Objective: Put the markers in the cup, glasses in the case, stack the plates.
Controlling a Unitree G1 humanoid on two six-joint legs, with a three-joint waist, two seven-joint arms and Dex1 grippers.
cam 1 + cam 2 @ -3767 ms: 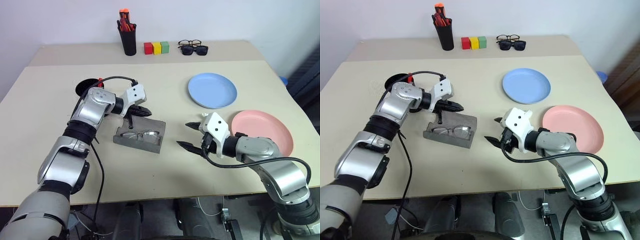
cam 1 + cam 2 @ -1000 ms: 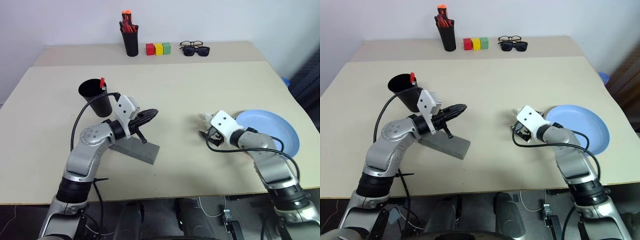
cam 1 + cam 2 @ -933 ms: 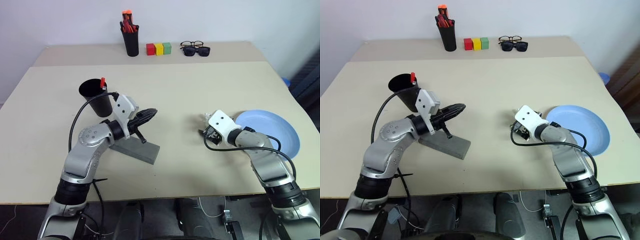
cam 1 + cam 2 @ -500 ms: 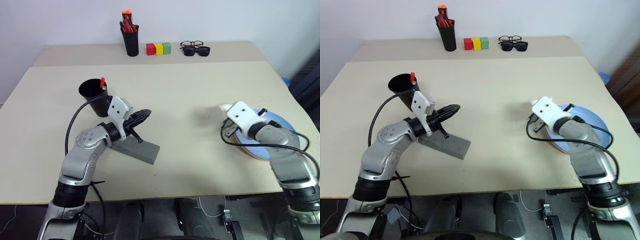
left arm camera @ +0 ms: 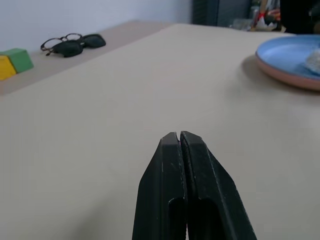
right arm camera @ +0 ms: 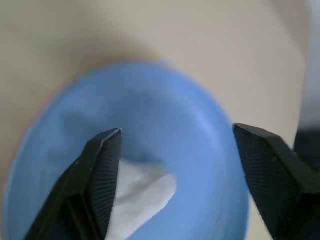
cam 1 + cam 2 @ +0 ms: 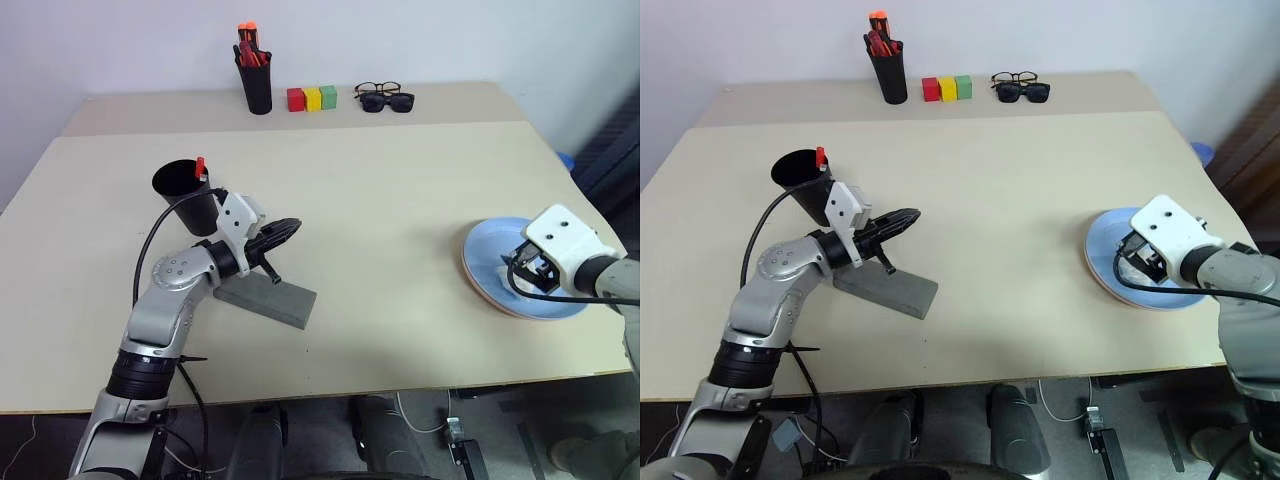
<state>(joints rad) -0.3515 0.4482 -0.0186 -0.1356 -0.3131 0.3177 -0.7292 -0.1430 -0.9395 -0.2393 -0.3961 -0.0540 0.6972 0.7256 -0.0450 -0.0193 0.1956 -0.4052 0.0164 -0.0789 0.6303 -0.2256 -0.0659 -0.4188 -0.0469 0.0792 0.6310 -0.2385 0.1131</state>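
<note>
The light blue plate (image 7: 500, 262) lies on the pink plate (image 5: 286, 76) at the table's right side; only a pink rim shows beneath it. My right gripper (image 6: 177, 131) hovers over the blue plate, open, with nothing between its fingers. The grey case (image 7: 266, 298) lies shut at the left, so the glasses are hidden. Just above its far end my left gripper (image 7: 288, 229) points level toward the table's middle, shut and empty. Behind that arm stands the black cup (image 7: 184, 192) with a red-capped marker (image 7: 200, 164) sticking out of it.
Along the back of the table stand a black pen holder (image 7: 257, 88) with orange-red pens, three coloured blocks (image 7: 313, 97), and black-framed glasses with dark sunglasses (image 7: 386, 97). The stacked plates sit close to the table's right edge.
Since the oldest frames the case has been shut and the blue plate now lies on the pink one. In the last second my right gripper swung right and rose over the plates.
</note>
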